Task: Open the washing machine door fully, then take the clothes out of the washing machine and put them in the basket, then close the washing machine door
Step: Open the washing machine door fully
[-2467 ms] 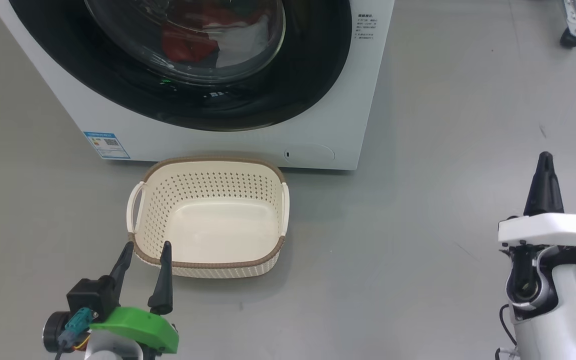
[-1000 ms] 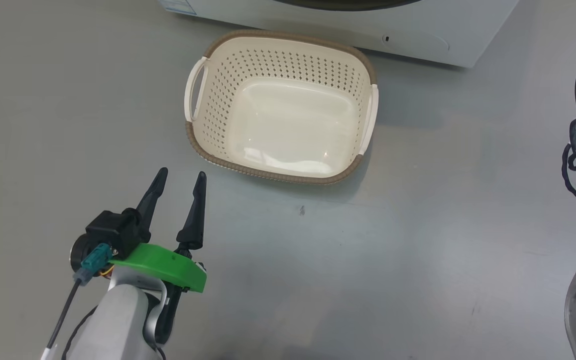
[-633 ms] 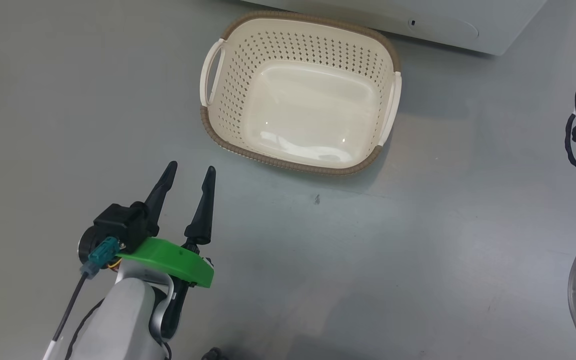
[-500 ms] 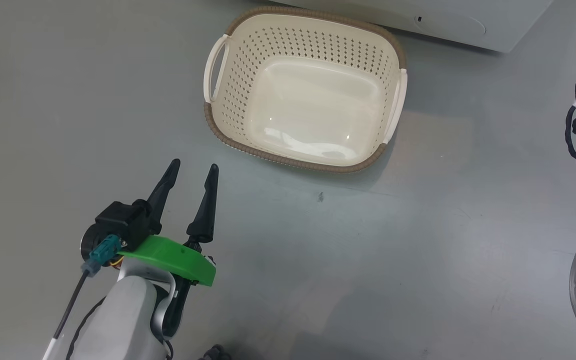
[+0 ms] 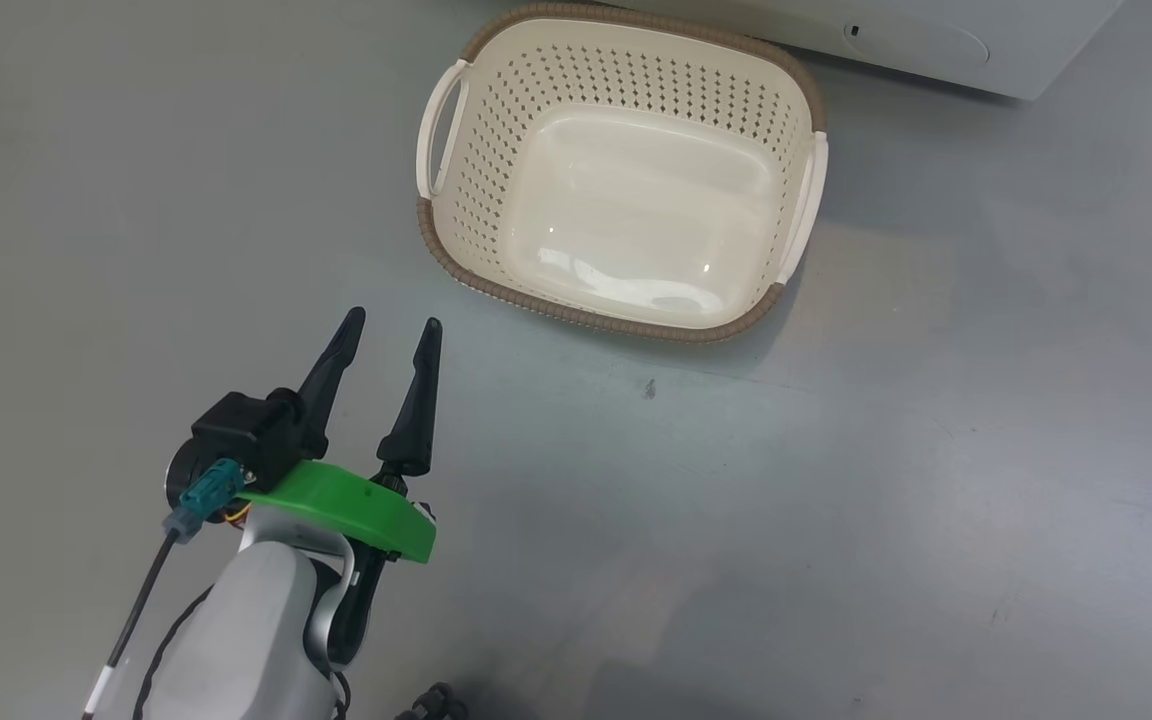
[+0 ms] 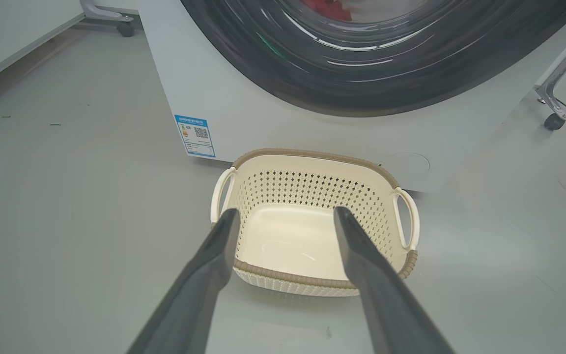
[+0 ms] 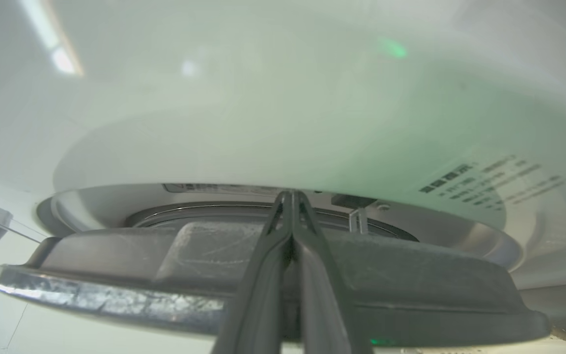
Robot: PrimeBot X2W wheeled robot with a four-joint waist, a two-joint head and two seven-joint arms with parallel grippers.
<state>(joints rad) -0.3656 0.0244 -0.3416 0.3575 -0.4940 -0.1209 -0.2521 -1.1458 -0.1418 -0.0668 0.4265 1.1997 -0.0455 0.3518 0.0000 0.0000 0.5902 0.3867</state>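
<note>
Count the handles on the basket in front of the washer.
2. One handle is on the basket's left side, the other on its right side; both show fully, and nothing seems hidden.

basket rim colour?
Brown, woven-look band around the top of the basket; the body below is cream. Clearest in the head view.

a smooth grey floor (image 5: pixel 836 500), faintly scuffed, carries two things. a small cream plastic basket with perforated sides and a brown woven-look rim (image 5: pixel 481 190) stands upright on it, and just behind that is the big white front-loading washing machine (image 6: pixel 263 128). a small dark speck (image 5: pixel 649 388) lies near the basket's front edge.
</note>
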